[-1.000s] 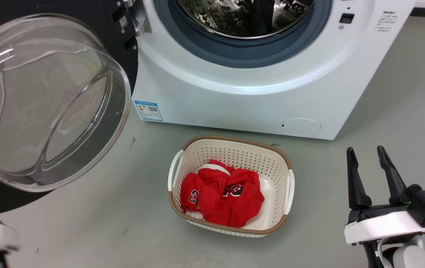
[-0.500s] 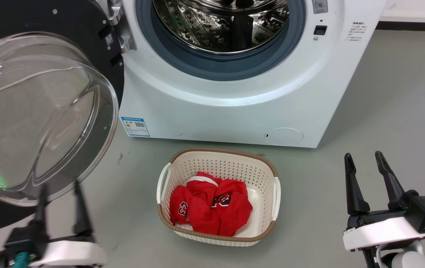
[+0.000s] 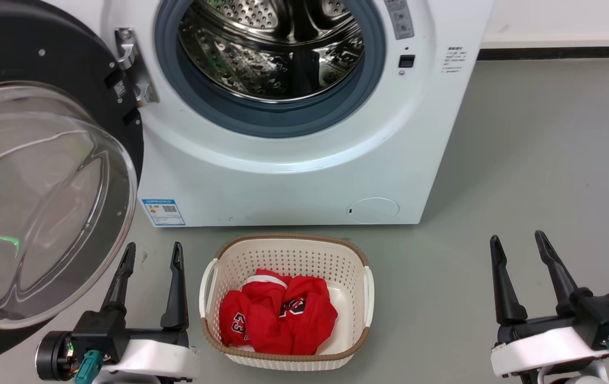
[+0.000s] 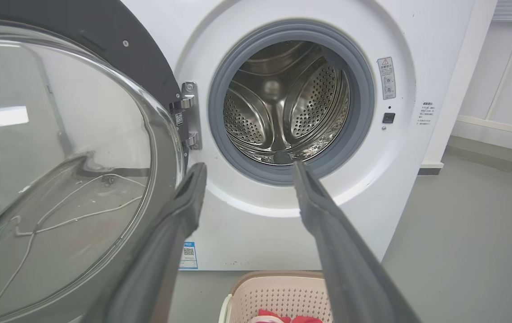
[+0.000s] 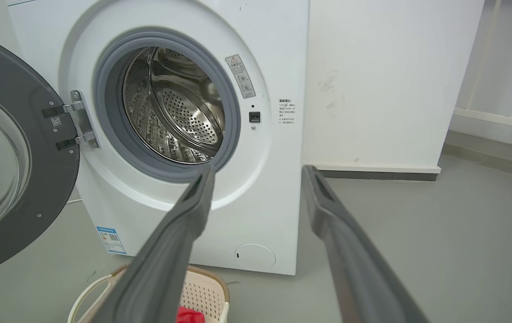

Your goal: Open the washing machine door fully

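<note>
The white washing machine [image 3: 293,181] stands ahead with its steel drum [image 3: 272,48] exposed. Its door [image 3: 42,202], a black disc with a bulging clear glass bowl, is swung wide out to the left on its hinge [image 3: 133,66]. The door [image 4: 58,170] also shows in the left wrist view, and the door [image 5: 9,157] at the left of the right wrist view. My left gripper [image 3: 152,253] is open at the lower left, just right of the door's rim and apart from it. My right gripper [image 3: 517,242] is open and empty at the lower right, over bare floor.
A cream plastic basket [image 3: 288,250] holding red clothes [image 3: 277,314] sits on the grey floor in front of the machine, between my grippers. A white wall with a dark skirting [image 5: 372,175] stands right of the machine.
The head camera has tilted up, showing more of the drum. My left gripper has come into view at the lower left, fingers up beside the door. The right gripper has shifted a little and risen slightly.
</note>
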Motion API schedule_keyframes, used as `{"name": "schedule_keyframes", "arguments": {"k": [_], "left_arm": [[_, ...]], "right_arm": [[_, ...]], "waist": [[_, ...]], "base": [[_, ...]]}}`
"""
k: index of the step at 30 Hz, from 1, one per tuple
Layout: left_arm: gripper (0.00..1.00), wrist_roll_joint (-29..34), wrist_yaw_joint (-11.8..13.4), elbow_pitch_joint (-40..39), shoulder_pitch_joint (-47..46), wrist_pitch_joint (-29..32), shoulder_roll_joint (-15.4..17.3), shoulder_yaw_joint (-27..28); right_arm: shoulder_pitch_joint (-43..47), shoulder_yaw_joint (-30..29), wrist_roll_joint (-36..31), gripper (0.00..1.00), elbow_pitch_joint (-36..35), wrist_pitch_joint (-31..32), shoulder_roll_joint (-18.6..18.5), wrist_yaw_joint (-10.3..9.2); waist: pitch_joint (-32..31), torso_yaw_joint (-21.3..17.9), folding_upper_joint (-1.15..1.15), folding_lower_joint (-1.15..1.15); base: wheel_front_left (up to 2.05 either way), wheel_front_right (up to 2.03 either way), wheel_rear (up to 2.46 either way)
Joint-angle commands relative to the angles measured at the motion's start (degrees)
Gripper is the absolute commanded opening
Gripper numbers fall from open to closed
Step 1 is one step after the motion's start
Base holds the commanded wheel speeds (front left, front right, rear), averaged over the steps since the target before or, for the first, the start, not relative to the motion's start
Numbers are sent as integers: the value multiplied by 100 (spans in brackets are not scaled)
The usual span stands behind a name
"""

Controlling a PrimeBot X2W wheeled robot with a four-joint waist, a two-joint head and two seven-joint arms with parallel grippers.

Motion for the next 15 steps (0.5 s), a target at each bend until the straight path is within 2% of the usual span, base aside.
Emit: {"name": "schedule_keyframes", "arguments": {"k": [1, 15], "left_arm": [[100, 30, -4, 21, 49, -13, 7, 17], [100, -4, 48, 109, 193, -13, 6, -5]], "right_arm": [[79, -6, -10, 100, -5, -9, 5, -2], [152, 53, 117, 100, 107, -9, 5, -2]], "waist": [[-51, -61, 0, 0], [-93, -79, 0, 0]], "base": [[0, 0, 0], [0, 0, 0]]}}
